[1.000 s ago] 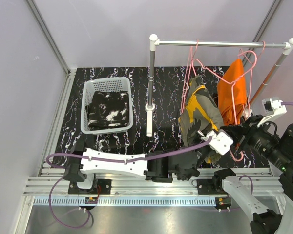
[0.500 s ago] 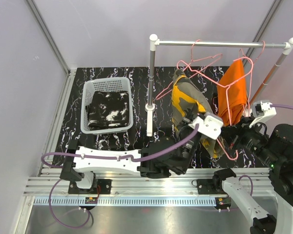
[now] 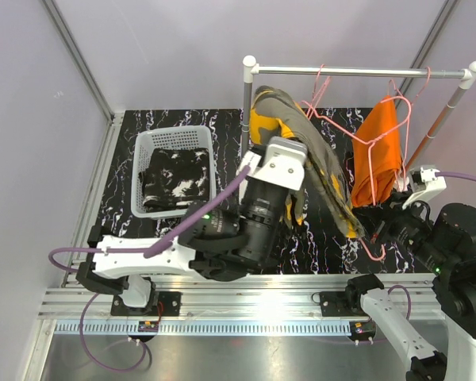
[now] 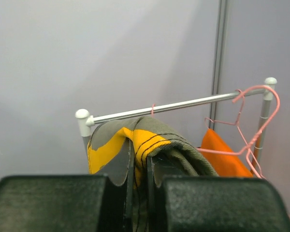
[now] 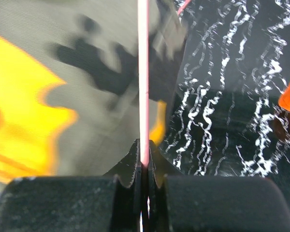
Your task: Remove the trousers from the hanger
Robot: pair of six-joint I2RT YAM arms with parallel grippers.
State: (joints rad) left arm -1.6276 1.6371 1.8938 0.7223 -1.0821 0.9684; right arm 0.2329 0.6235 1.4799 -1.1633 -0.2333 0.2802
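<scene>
The olive and yellow-orange camouflage trousers hang stretched from high by the rack's left post down to the lower right. My left gripper is shut on a fold of them and holds it up near the rail. My right gripper is shut on the thin wire of a pink hanger, with the camouflage cloth just behind it. That hanger hooks on the rail. The plain orange trousers hang on a second pink hanger at the right. The black trousers with white splotches lie in the basket.
A white slatted basket stands at the left on the black marbled mat. The clothes rack has a metal rail and a white-capped post in the middle. Grey walls close in the back and sides.
My left arm has lifted the camouflage trousers up and to the left, from low by the right arm to beside the rack post. My right gripper still holds the hanger wire.
</scene>
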